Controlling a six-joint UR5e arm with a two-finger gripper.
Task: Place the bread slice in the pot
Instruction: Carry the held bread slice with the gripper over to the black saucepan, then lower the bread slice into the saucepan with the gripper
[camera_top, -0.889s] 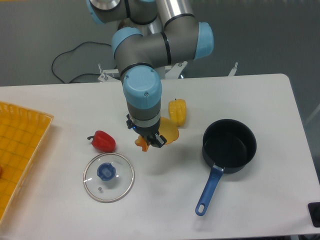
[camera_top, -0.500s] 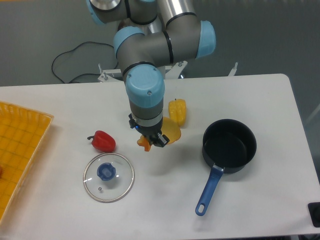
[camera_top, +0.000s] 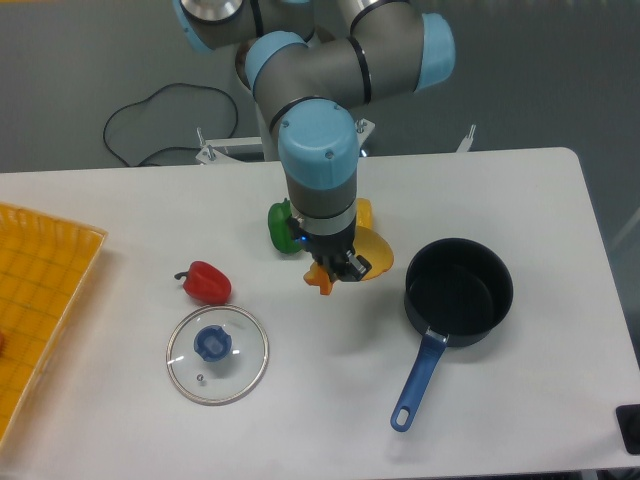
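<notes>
- I see the gripper (camera_top: 340, 272) above the table (camera_top: 520, 400), between the green pepper (camera_top: 281, 227) and the pot (camera_top: 459, 290).
- The jaws are clenched on the slice (camera_top: 372, 260), which hangs in the air, off the table surface.
- The slice sticks out from the jaws to the right, toward the pot. It seems tilted, not flat, but I cannot tell the exact angle from this camera.
- Its long axis runs about left to right in the picture, with the rounded edge on the pot side.
- A small orange part (camera_top: 320, 283) shows under the jaws on the left; I cannot tell if it belongs to the slice.
- The yellow pepper (camera_top: 362, 212) is just behind the gripper and mostly hidden by it.
- My judgement of progress: the pick is done and the carry is about half way. The slice is near the pot rim but not over the opening yet.
- What is left: to bring the slice over the pot, lower it, and release it.
- The pot is empty inside and its handle (camera_top: 418, 382) points to the lower left, away from the path.
- The lid (camera_top: 217, 354) and the red pepper (camera_top: 206, 283) lie well apart from the pot.
</notes>
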